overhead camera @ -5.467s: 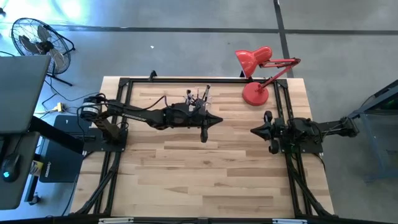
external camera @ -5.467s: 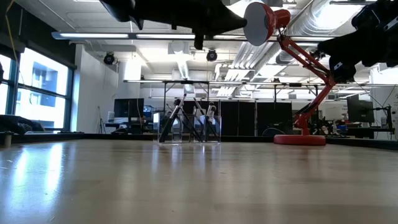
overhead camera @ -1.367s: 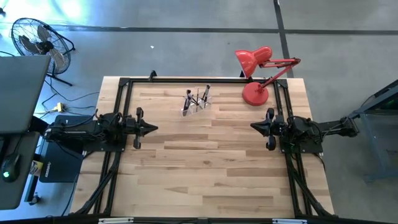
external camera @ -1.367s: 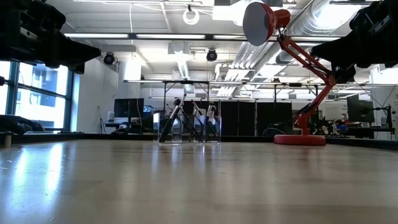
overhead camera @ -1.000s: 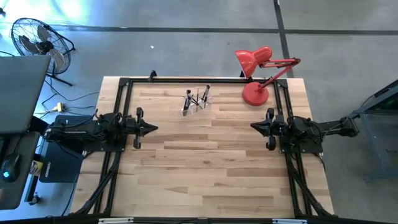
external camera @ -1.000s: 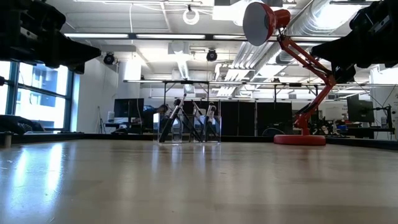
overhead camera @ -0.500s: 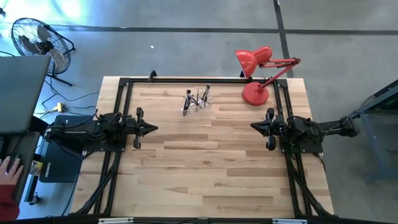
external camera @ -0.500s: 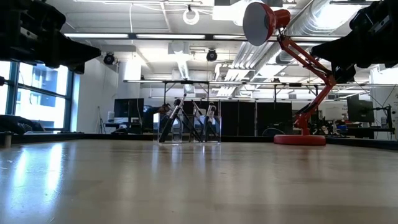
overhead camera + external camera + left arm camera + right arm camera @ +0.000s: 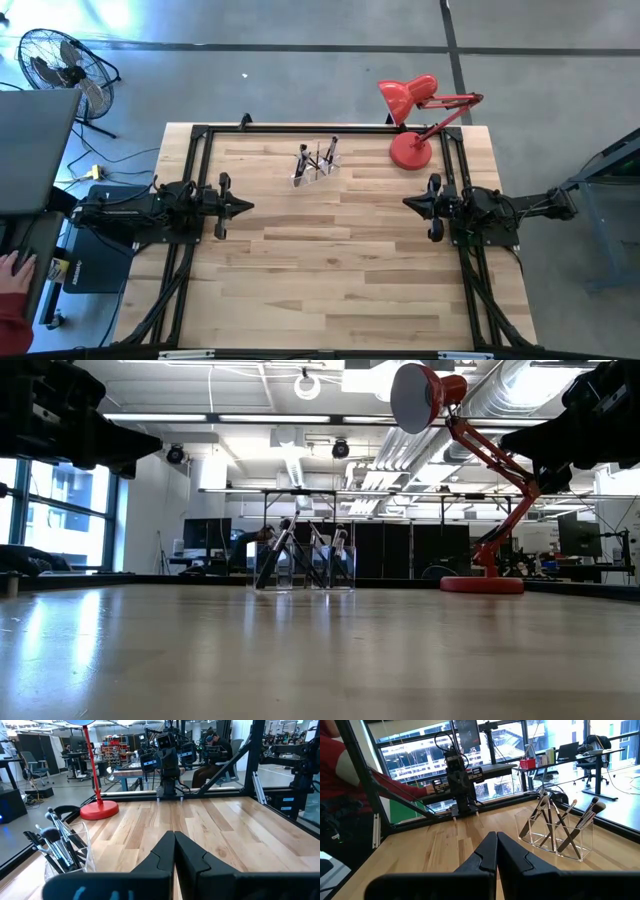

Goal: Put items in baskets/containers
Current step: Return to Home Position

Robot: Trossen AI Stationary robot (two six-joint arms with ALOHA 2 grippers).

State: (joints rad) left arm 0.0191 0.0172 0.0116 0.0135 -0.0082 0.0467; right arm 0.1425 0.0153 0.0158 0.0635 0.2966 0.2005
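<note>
A clear plastic holder (image 9: pixel 316 166) stands near the table's far edge, left of centre, with several dark-handled makeup brushes (image 9: pixel 555 822) standing tilted in it, leaning on its walls. The holder with brushes also shows in the left wrist view (image 9: pixel 62 847) and the low view (image 9: pixel 303 560). My left gripper (image 9: pixel 247 206) rests shut at the table's left edge, pointing level toward the right. My right gripper (image 9: pixel 406 207) rests shut at the right edge, pointing level toward the left. Both are far from the holder and hold nothing.
A red desk lamp (image 9: pixel 410 150) stands on its round base at the far right corner, its head (image 9: pixel 405 95) reaching beyond the table's far edge. A black frame (image 9: pixel 200 135) rims the table. A person's hand (image 9: pixel 12 265) shows off the table at the left.
</note>
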